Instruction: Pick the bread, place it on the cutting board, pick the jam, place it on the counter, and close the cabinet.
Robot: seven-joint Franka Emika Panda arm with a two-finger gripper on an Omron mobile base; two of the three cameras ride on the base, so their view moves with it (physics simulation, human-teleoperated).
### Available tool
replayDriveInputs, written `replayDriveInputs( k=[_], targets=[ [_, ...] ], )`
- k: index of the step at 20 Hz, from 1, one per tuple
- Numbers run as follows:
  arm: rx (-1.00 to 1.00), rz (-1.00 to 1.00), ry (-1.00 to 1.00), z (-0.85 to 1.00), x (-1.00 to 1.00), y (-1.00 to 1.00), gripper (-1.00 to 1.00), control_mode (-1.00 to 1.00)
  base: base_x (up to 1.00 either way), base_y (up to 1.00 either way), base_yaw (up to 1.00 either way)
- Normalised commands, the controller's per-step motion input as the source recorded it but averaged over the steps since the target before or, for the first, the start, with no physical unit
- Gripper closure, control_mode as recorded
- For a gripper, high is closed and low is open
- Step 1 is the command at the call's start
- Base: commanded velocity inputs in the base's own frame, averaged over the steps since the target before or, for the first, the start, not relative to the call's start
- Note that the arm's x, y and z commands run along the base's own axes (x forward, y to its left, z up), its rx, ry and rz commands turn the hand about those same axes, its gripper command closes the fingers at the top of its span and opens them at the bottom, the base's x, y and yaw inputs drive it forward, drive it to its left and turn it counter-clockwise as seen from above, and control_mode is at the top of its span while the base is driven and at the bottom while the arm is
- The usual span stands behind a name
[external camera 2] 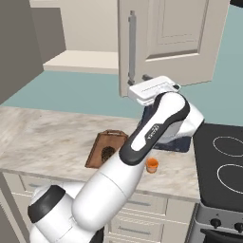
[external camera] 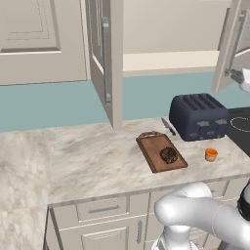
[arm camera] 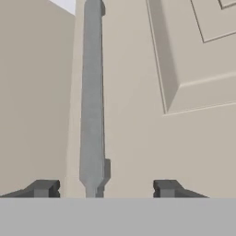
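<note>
- Both cabinet (external camera: pixel 105 58) doors stand open.
- Gripper (arm camera: pixel 103 189) fingers spread apart, either side of the door handle (arm camera: pixel 92 92).
- Bread (external camera: pixel 169 155) sits on the cutting board (external camera: pixel 154 146); jam (external camera: pixel 211 154) on the counter (external camera: pixel 93 156).

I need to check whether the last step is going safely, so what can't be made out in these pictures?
- Right base view: the arm hides most of the toaster and part of the cutting board.
- Left base view: the end effector is cut off by the right edge.
- Hand view: the fingertips can be seen not to touch the handle of the cabinet.
</note>
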Motion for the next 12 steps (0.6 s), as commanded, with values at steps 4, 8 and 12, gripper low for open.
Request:
replayDriveInputs(
  k=[4,8,12],
  targets=[
    [0.00,0.00,0.00,0.00,0.42,0.33,-1.00,-1.00,0.00,0.00,0.00],
    [0.00,0.00,0.00,0.00,0.39,0.31,-1.00,-1.00,0.00,0.00,0.00],
    [0.00,0.00,0.00,0.00,0.37,0.30,-1.00,-1.00,0.00,0.00,0.00]
  ],
)
